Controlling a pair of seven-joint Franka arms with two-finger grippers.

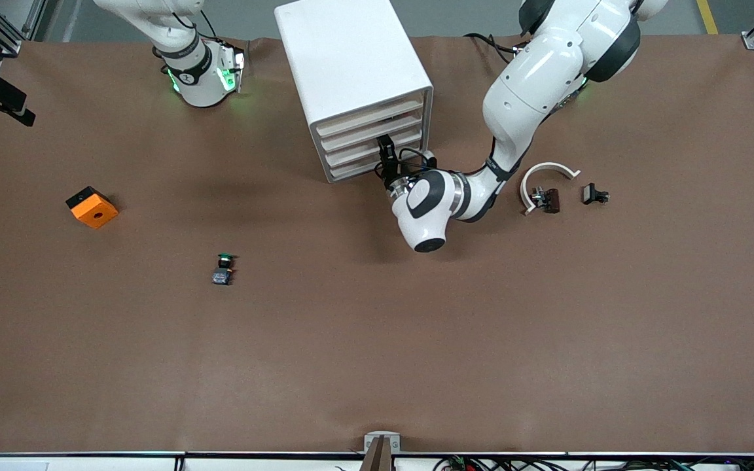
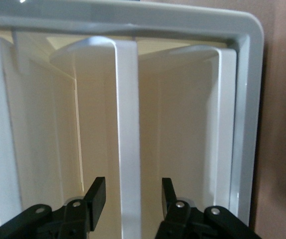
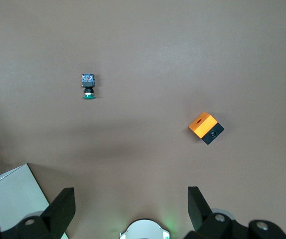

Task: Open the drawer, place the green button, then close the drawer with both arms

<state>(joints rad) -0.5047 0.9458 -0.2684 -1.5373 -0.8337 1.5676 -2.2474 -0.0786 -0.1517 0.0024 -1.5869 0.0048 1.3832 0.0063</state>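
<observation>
A: What lies nearest the front camera?
B: The button (image 1: 222, 270), on its side on the brown table (image 1: 377, 366), well apart from both claws and toward the right arm's end. The orange block (image 1: 92, 207) sits farther back, nearer that end still.

A: And the left claw (image 1: 385, 157)?
B: It is at the front of the cabinet (image 1: 351, 78), level with the lower drawers. In the left wrist view its fingers (image 2: 97, 195) stand apart on either side of a drawer's (image 2: 128, 149) slat, a gap visible on both sides, nothing pinched.

A: What is beside that arm?
B: A white curved band (image 1: 547, 171) with black clips (image 1: 594, 194).

A: The right claw (image 3: 130, 209)?
B: It waits high over the table by its base, spread wide, holding nothing.
</observation>
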